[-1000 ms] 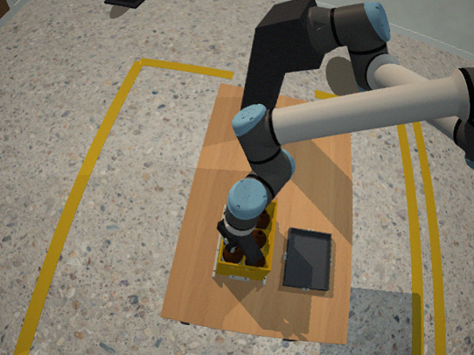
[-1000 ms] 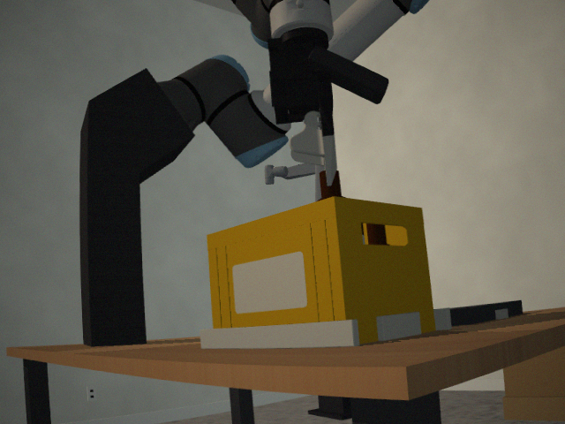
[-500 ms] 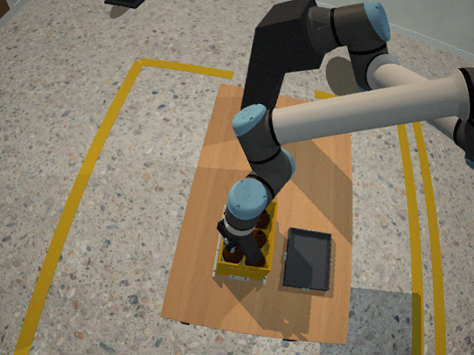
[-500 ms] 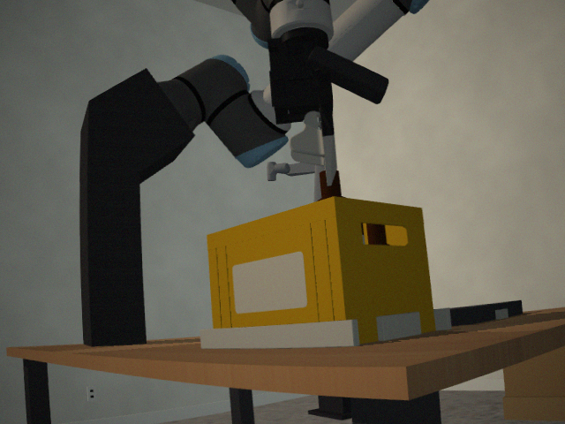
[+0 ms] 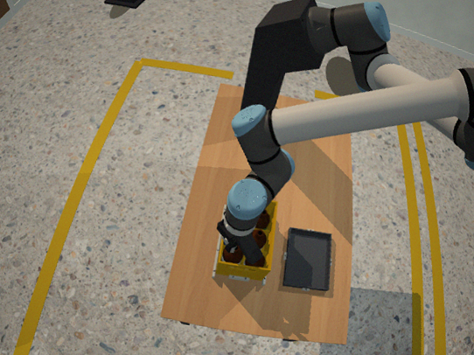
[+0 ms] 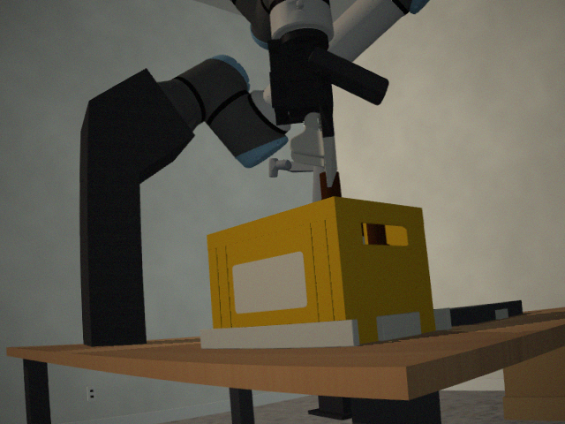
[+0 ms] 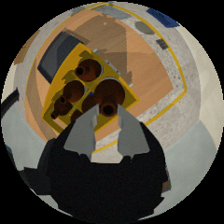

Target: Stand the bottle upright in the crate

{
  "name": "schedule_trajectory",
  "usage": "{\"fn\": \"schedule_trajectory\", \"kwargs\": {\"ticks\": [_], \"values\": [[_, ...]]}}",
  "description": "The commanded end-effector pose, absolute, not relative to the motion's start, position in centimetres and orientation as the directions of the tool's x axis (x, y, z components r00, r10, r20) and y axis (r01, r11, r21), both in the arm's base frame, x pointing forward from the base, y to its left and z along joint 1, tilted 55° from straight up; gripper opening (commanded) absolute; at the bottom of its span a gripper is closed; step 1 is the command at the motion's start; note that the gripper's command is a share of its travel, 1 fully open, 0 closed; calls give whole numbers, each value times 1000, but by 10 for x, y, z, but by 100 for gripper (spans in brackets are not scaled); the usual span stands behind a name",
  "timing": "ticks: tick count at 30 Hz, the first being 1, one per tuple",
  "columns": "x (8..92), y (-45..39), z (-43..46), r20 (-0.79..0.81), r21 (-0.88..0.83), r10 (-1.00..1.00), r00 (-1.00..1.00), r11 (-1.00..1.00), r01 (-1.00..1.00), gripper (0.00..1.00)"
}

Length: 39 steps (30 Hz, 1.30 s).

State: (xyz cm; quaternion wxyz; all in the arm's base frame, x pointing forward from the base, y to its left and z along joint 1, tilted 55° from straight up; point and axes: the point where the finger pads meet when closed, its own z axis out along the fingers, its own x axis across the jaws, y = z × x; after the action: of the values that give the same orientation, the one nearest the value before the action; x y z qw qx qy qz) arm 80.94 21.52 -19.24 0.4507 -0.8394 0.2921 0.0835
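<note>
one bottle (image 5: 232, 255) (image 6: 336, 189) (image 7: 110, 92) stands upright, or very near it, in a corner compartment of the yellow crate (image 5: 242, 271) (image 6: 387, 278) (image 7: 132, 101). gripper (image 5: 230, 248) (image 6: 325, 183) (image 7: 108, 105) mostly closed, a narrow gap between the fingers, clamped on the bottle's neck. brown glass shows just above the crate's rim in the exterior view; the near wall hides the rest, so whether the base touches the crate floor i cannot tell.

other brown bottles (image 5: 258, 238) (image 7: 89, 70) stand in neighbouring compartments. (their full number is hard to make out: the wrist and a dark cylinder (image 5: 249, 247) (image 6: 350, 76) on the gripper cover part of the crate from above, and the fingers block some in the wrist view.)

crate sits level on the table (image 5: 193, 297) (image 6: 274, 359) (image 7: 150, 65), a pale strip (image 6: 278, 334) along its foot. dark tray (image 5: 328, 270) (image 6: 478, 314) (image 7: 52, 75) lies flat beside it, apart, partly in shadow; in the exterior view the crate cuts off much of it. the bottle is off the tray.
</note>
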Motion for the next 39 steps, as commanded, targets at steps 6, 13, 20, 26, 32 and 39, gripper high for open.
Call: {"fn": "schedule_trajectory", "kwargs": {"ticks": [6,13,20,26,32,39], "values": [[811,219,-195,-403,-708,-416,815,-423,-565,0],[811,224,-199,-403,-708,-416,815,-423,-565,0],[812,230,-204,-403,-708,-416,815,-423,-565,0],[813,234,-206,-403,-708,-416,815,-423,-565,0],[814,239,-210,-403,-708,-416,815,-423,-565,0],[814,243,-213,-403,-708,-416,815,-423,-565,0]]}}
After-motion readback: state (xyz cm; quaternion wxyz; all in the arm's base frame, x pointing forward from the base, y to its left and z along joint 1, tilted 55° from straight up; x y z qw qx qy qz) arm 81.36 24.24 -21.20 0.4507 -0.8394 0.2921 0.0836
